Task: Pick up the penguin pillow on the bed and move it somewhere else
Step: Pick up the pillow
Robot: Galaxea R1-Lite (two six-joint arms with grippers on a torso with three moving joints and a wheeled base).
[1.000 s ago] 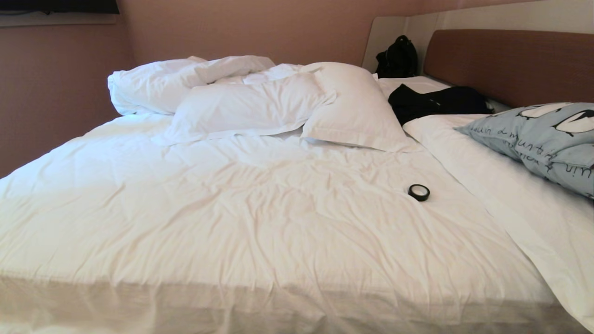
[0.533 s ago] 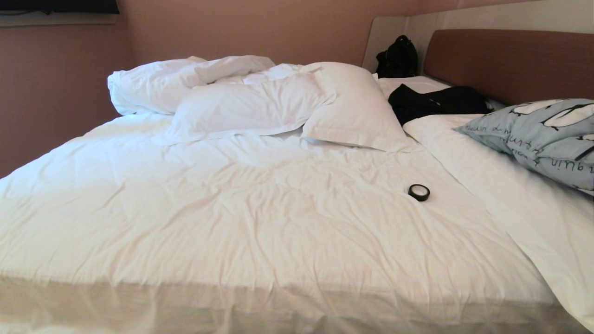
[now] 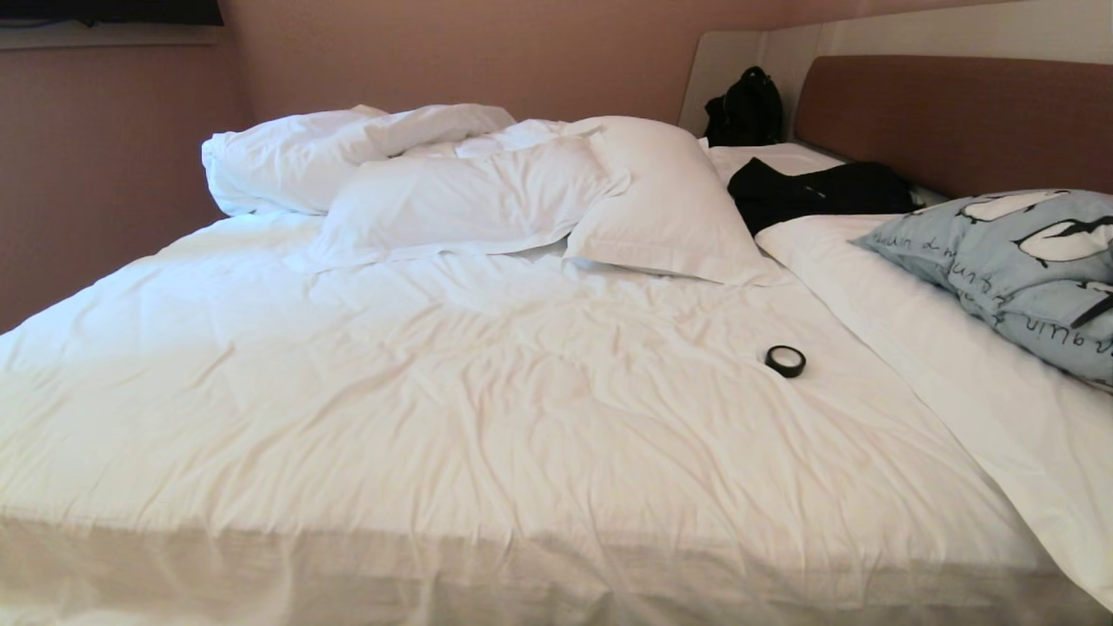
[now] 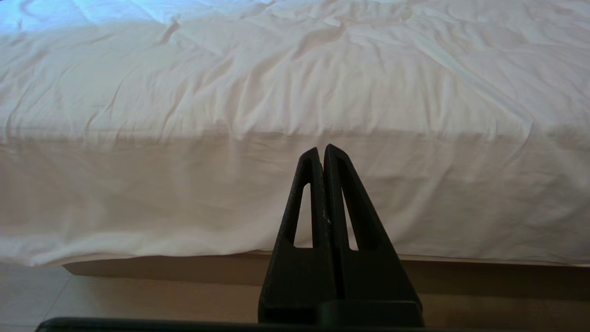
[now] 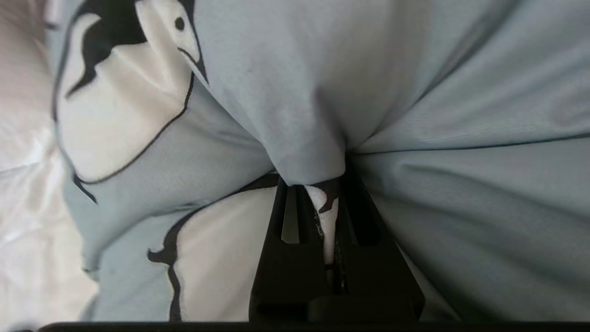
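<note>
Pale blue-grey fabric of the penguin pillow (image 5: pixel 295 92) is pinched between the closed fingers of the right hand (image 5: pixel 322 184), with a fold of the case bunched between them. In the head view, the penguin pillow (image 3: pixel 1017 269) lies at the right edge of the bed (image 3: pixel 487 417), on the white sheet near the brown headboard (image 3: pixel 956 113). A black tape roll (image 3: pixel 785 360) rests on the duvet, well apart from the pillow. The left hand (image 4: pixel 322 152) hangs beside the bed's edge, fingers pressed together, holding nothing.
</note>
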